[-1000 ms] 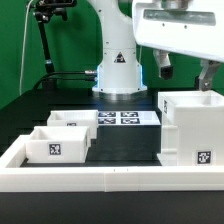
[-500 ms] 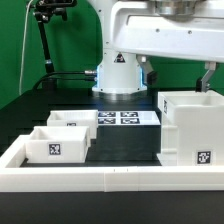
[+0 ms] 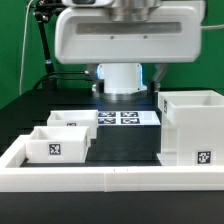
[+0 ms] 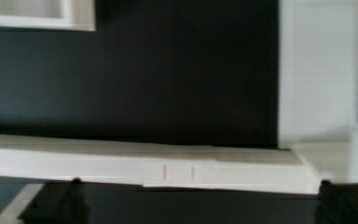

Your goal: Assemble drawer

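The tall white housing [image 3: 190,125] stands at the exterior view's right, with a tag low on its front. Two small open-topped trays [image 3: 58,146] [image 3: 73,121] sit one behind the other at the left. In the exterior view the arm's big white body [image 3: 125,40] fills most of the top and the gripper's fingertips show below it. In the wrist view my gripper [image 4: 202,200] is open and empty, with the two dark fingertips [image 4: 60,196] far apart above the black table. That view also shows the housing's wall [image 4: 318,80] and a white corner [image 4: 34,12], perhaps a tray.
A low white border wall [image 3: 110,180] rings the work area and also crosses the wrist view [image 4: 140,160]. The marker board [image 3: 125,117] lies flat at the back by the robot's base. A dark camera stand [image 3: 42,45] stands at the far left.
The arm has swung toward the exterior view's left and now covers most of the top of that view. The housing and both trays have not moved.
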`<state>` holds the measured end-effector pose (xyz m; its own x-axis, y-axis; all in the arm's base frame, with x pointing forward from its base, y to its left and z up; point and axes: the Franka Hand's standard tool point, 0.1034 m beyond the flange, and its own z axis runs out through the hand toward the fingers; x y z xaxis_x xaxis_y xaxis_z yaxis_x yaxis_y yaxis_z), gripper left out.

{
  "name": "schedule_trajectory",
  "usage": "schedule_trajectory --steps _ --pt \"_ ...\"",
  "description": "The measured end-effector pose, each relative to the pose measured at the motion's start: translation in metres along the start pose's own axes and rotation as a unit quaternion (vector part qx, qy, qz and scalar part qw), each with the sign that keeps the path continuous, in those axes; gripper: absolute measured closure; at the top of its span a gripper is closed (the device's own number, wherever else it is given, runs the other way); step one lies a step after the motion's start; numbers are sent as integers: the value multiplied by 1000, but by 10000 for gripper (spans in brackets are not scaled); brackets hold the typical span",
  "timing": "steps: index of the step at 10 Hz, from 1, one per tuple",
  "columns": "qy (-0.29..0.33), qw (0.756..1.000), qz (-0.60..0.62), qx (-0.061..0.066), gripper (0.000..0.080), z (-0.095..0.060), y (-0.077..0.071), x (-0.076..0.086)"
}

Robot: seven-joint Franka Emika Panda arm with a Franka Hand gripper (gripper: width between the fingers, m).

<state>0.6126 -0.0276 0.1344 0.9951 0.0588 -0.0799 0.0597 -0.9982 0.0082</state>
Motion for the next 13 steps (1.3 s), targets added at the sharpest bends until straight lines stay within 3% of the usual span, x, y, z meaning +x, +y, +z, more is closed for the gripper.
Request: schedule_trajectory --steps 3,9,13 --pt "14 1000 -3 -7 151 15 23 -8" --pt "13 1000 -3 -6 151 16 22 -8" --pt "5 1000 7 -2 151 41 48 -46"
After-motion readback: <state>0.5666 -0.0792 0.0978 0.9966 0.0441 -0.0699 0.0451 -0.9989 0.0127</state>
